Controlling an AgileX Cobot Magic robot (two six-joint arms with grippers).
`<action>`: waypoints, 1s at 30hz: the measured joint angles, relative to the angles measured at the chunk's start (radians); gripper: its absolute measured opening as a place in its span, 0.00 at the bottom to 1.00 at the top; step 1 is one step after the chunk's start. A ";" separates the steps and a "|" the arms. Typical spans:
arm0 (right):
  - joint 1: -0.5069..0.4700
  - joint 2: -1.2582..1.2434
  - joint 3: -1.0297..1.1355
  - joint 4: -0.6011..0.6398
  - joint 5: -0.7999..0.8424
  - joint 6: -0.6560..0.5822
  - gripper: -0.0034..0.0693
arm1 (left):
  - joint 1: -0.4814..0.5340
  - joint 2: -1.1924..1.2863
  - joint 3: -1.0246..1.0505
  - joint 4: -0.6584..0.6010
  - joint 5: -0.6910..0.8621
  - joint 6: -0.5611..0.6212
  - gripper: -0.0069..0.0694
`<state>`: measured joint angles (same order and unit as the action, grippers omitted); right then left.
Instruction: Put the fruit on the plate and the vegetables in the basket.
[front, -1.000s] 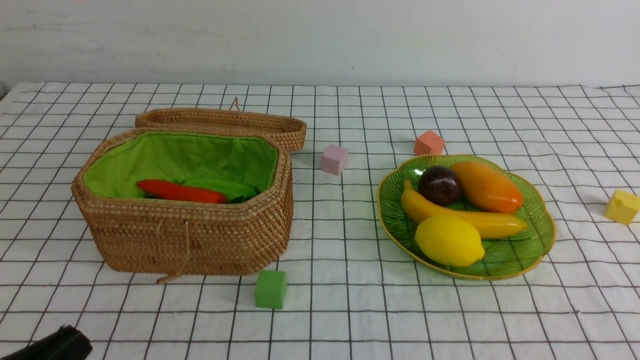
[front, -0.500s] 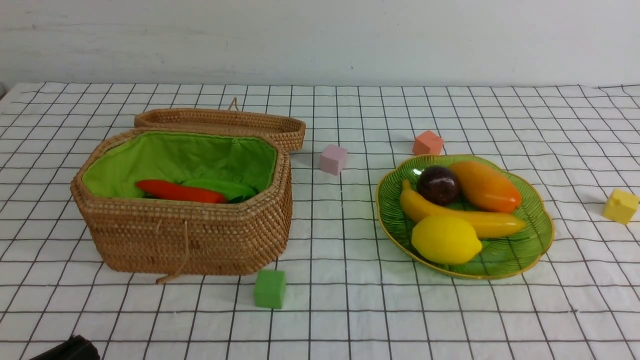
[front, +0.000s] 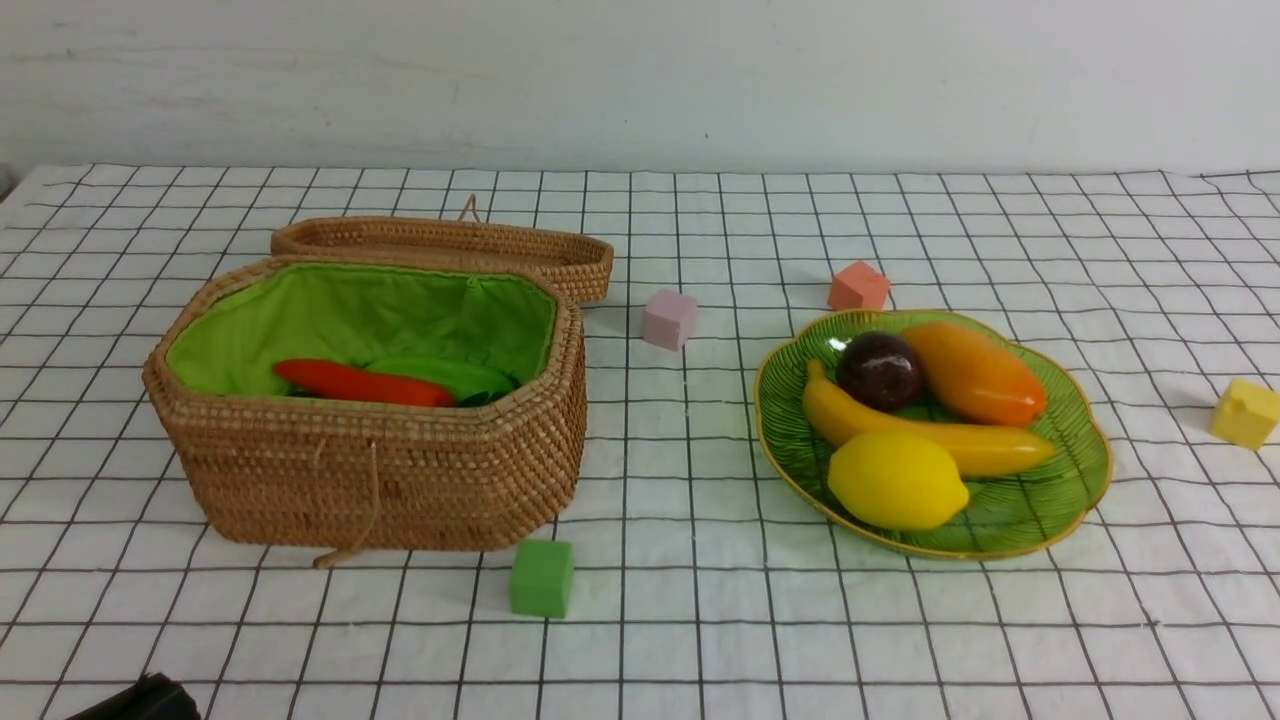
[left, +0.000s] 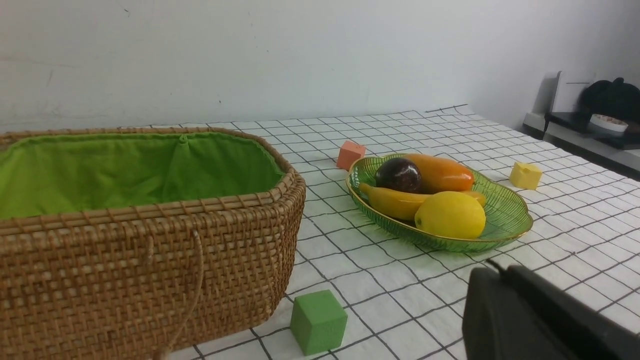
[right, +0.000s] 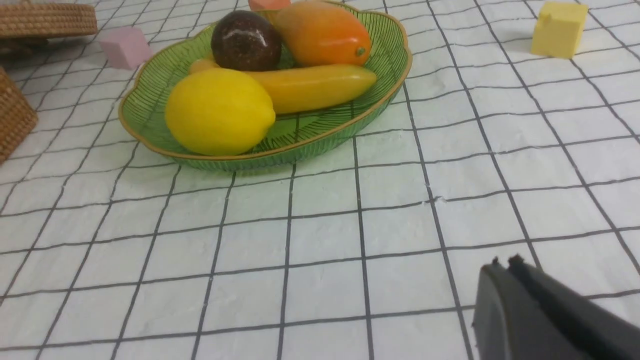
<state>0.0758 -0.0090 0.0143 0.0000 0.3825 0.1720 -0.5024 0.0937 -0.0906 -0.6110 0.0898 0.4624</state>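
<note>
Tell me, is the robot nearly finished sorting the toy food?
Looks finished. The lemon, banana, mangosteen and mango lie on the plate. The red chili pepper and a green vegetable sit in the basket; nothing is held, and no food remains on the cloth.

Basket (front: 400, 480) left, red chili pepper inside; lid (front: 450, 245) behind it. Plate (front: 1070, 480) right, holding lemon (front: 895, 480), banana (front: 960, 440), mangosteen (front: 879, 370), mango (front: 972, 372).

The left arm (front: 140, 697) has sunk slightly at the near-left corner of the front view, so less of its dark body shows than a second ago. The lemon (front: 897, 481) has shifted slightly on the plate (front: 1085, 470).
</note>
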 joint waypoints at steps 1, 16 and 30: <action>0.000 0.000 0.000 0.000 0.000 -0.001 0.04 | 0.000 0.000 0.000 0.000 0.003 0.000 0.07; 0.000 -0.001 0.000 0.000 0.000 -0.001 0.04 | 0.000 0.001 0.000 0.000 0.004 0.000 0.09; 0.000 -0.001 0.000 0.000 0.000 -0.001 0.06 | 0.267 -0.037 0.100 0.012 -0.174 -0.027 0.07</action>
<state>0.0758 -0.0101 0.0143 0.0000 0.3825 0.1712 -0.2357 0.0566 0.0090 -0.5991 -0.0839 0.4356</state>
